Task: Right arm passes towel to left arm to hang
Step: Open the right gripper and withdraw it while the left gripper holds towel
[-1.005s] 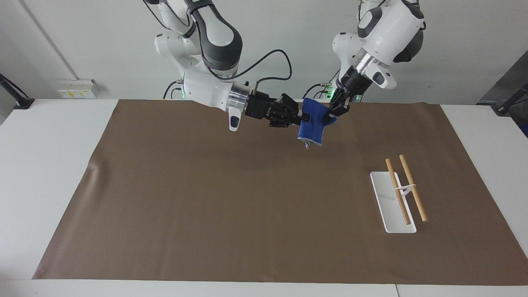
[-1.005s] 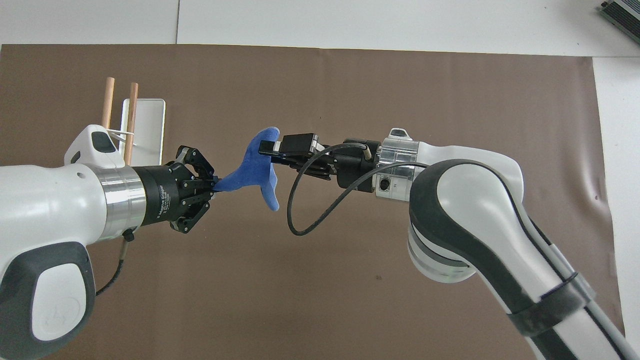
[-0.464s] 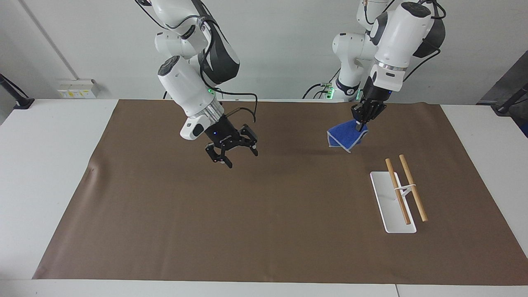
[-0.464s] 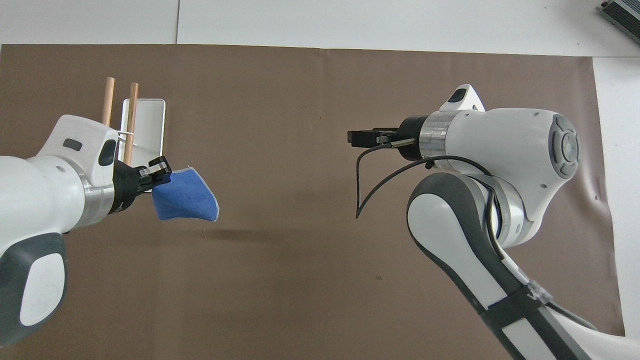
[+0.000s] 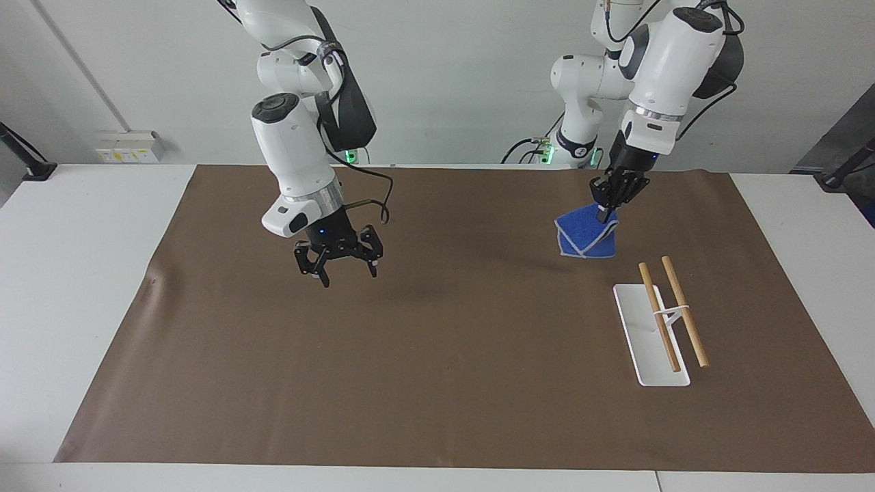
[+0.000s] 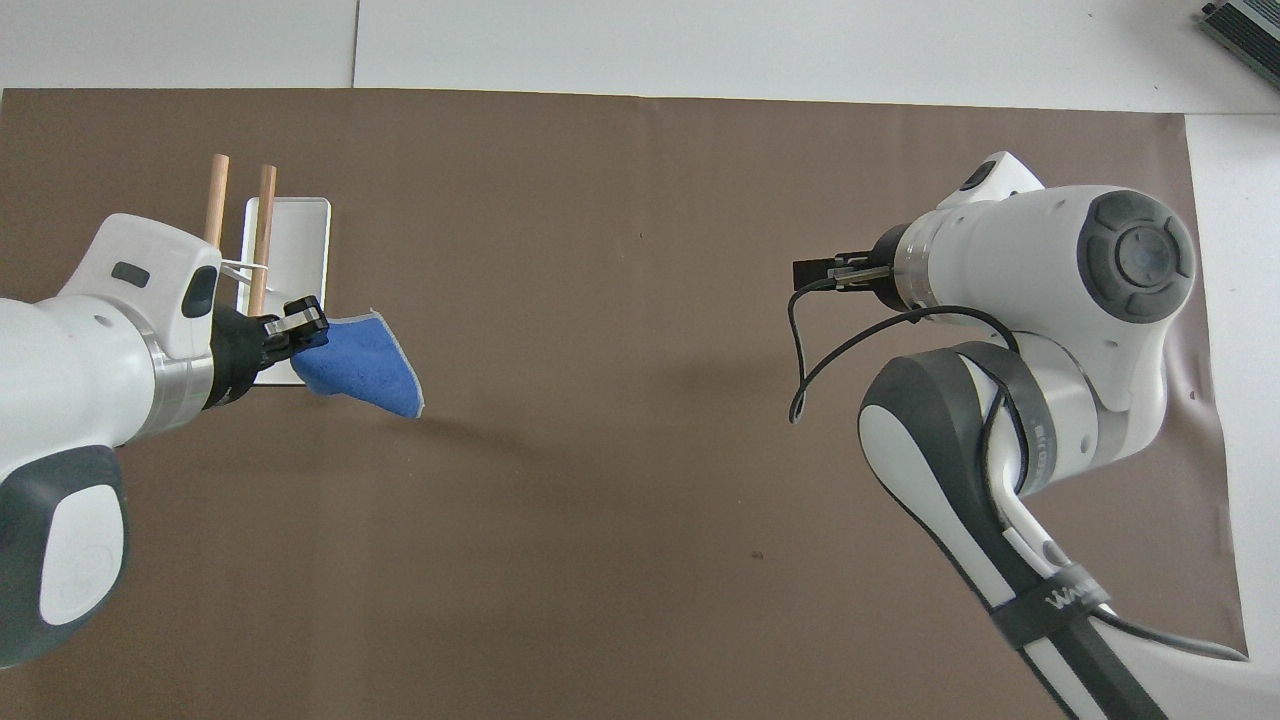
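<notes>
My left gripper (image 5: 606, 213) (image 6: 300, 330) is shut on the blue towel (image 5: 586, 236) (image 6: 358, 365) and holds it hanging in the air above the brown mat, close to the robots' end of the rack. The rack is a white base (image 5: 646, 342) (image 6: 300, 225) with two wooden rods (image 5: 683, 311) (image 6: 264, 235). My right gripper (image 5: 337, 262) (image 6: 815, 270) is open and empty above the mat toward the right arm's end of the table.
A brown mat (image 5: 410, 355) (image 6: 620, 180) covers most of the white table (image 5: 82, 225). A loose black cable (image 6: 835, 350) loops from the right wrist.
The right gripper let go of the towel and drew back toward its own end of the table. The left gripper carried the towel toward the rack, and it now hangs lower.
</notes>
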Controlling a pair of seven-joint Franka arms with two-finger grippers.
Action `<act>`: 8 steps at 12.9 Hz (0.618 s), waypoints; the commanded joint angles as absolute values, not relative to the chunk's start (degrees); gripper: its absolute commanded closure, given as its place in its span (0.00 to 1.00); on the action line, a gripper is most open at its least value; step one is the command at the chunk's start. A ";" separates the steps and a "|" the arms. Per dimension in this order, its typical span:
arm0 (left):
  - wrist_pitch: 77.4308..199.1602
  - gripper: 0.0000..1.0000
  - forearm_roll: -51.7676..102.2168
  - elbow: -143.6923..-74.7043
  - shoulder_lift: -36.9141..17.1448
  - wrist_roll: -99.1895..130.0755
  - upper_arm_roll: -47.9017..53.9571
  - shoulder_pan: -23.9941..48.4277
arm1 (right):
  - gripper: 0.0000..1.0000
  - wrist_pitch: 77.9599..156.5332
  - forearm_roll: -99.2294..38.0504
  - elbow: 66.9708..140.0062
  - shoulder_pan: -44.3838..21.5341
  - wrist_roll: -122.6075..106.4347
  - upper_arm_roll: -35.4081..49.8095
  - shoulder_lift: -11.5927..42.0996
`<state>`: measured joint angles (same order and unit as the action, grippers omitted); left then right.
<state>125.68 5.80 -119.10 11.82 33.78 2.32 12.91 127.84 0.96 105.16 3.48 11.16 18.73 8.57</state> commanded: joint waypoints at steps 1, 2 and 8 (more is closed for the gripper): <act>128.49 1.00 4.92 -117.69 8.71 33.05 2.55 10.38 | 0.00 119.64 3.52 102.22 4.13 14.49 17.76 6.87; 129.54 1.00 5.18 -117.60 7.83 33.13 2.46 10.28 | 0.00 118.31 3.60 102.22 4.13 14.68 16.80 5.72; 130.78 1.00 18.60 -113.04 1.33 34.19 2.37 2.12 | 0.00 106.28 3.52 97.22 1.60 13.80 8.91 1.68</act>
<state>130.39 14.43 -116.31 4.77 33.89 1.90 4.67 109.47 2.23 99.05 3.23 13.31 12.27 2.51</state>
